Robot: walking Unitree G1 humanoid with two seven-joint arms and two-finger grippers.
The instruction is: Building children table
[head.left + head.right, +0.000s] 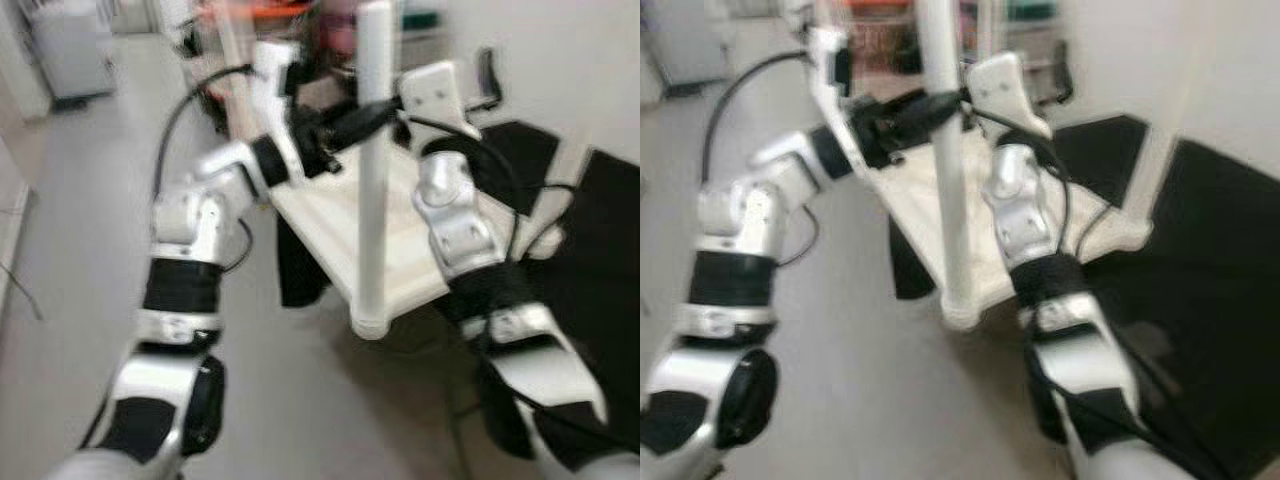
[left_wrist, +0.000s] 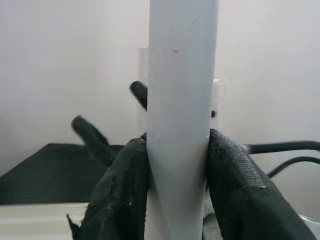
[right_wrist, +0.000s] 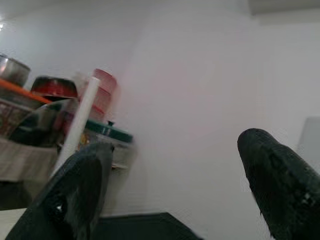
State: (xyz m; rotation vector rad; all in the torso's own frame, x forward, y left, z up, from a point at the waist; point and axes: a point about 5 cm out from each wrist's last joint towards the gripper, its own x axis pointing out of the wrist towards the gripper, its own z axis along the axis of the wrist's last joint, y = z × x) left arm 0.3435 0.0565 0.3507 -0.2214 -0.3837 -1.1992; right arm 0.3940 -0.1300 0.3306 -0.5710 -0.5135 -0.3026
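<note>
Left gripper clamped on the table leg, tabletop upside down below.

The left gripper [image 2: 177,165] pinches the upright white leg [image 1: 374,150], standing on the inverted white tabletop [image 1: 330,215] on the black table; the right gripper [image 3: 180,185] gapes wide, holding nothing.

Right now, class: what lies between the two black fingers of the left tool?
The white table leg stands upright between them, clamped by both fingers of the left tool; the left wrist view shows it.

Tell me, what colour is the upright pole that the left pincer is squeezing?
White; the pole shows best in the left wrist view, between the left pincer's black fingers.
</note>
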